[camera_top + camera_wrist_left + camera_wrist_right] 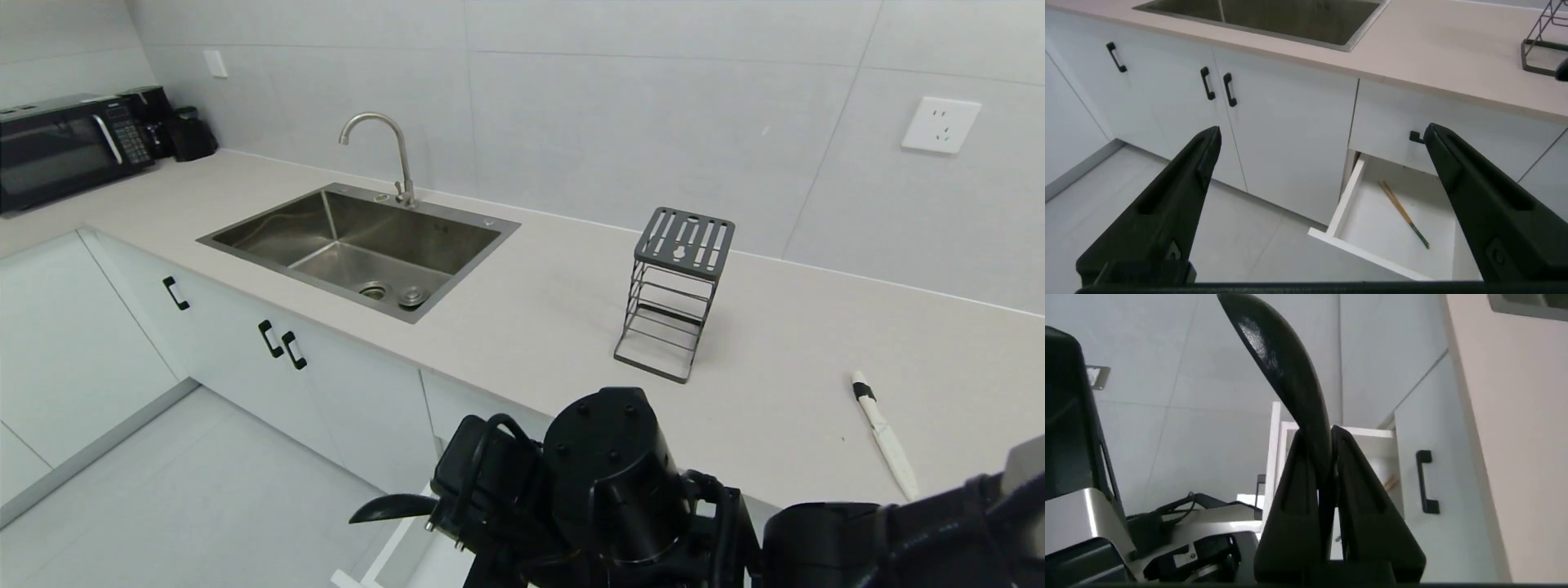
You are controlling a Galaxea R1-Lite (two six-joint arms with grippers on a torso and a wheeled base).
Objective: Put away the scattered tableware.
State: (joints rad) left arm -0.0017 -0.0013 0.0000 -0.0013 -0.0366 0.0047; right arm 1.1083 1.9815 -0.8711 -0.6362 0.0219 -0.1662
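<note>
A: Spoon (1270, 351) first. The rt gripper (1327, 437) is pressed tight on its handle, with the bowl sticking well out past the fingers. Risk?
B: Long lever, thin grip. Any knock & it pivots or slides out, prob. onto the floor, not into the drawer (1335, 208).
A: Where's the spoon vs. the drawer?
B: On the head view's clock the spoon sits at approx 7, low, off the counter (522, 343) edge. The drawer is pulled out under that counter, w/ chopsticks (1404, 214) inside. The bowl could clip the drawer wall or the counter lip going down.
A: And the lft gripper (1323, 135)?
B: Fingers spread wide, holding nothing, facing the same drawer. Two arms, one opening, so a bump is poss.
A: Farther out?
B: Knife (882, 433) lies flat on the counter at 4 o'clock, rack (678, 294) at 3. A flat blade is hard to pinch & may skid toward the edge.
</note>
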